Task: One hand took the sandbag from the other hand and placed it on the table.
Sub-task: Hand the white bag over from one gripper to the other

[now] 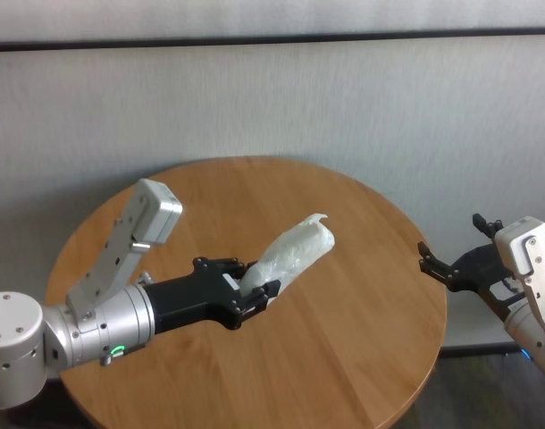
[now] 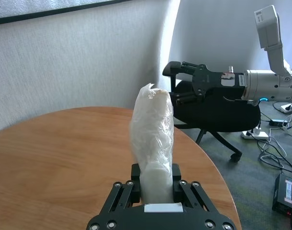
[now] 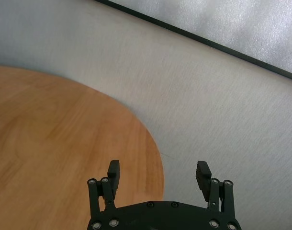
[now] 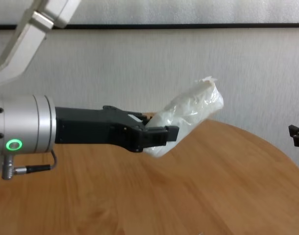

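Note:
The white crinkly sandbag (image 1: 295,253) is held above the round wooden table (image 1: 362,357), tilted with its crimped end up and away. My left gripper (image 1: 255,290), on the wrist with the green ring light, is shut on the bag's lower end. The left wrist view shows the sandbag (image 2: 153,129) rising from between the left gripper (image 2: 155,175) fingers. My right gripper (image 1: 438,266) hovers open just past the table's right edge, pointing toward the back wall. In the right wrist view the right gripper (image 3: 159,170) holds nothing, its fingers wide apart. The chest view shows the sandbag (image 4: 188,115) clear of the table (image 4: 198,196).
A black office chair (image 2: 222,115) and floor cables (image 2: 280,143) lie beyond the table on the right side. A grey wall (image 1: 272,107) stands behind the table.

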You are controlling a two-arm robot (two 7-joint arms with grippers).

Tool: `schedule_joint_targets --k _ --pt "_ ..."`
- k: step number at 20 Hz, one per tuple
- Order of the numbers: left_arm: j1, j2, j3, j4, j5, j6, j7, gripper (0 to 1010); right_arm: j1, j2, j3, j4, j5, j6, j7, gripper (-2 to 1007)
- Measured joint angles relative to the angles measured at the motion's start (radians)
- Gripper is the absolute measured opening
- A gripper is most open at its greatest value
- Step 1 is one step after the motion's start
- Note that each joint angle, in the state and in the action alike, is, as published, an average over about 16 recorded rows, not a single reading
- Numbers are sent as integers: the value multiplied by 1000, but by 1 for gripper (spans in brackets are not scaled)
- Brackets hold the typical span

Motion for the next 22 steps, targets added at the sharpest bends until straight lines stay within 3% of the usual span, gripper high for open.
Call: schedule_joint_targets --k 8,22 --pt "-15 -1 13 10 -7 -3 29 380 0 0 0 0 0 0 0 1001" --pt "-21 -11 9 19 -6 2 80 381 0 0 0 0 0 0 0 1001"
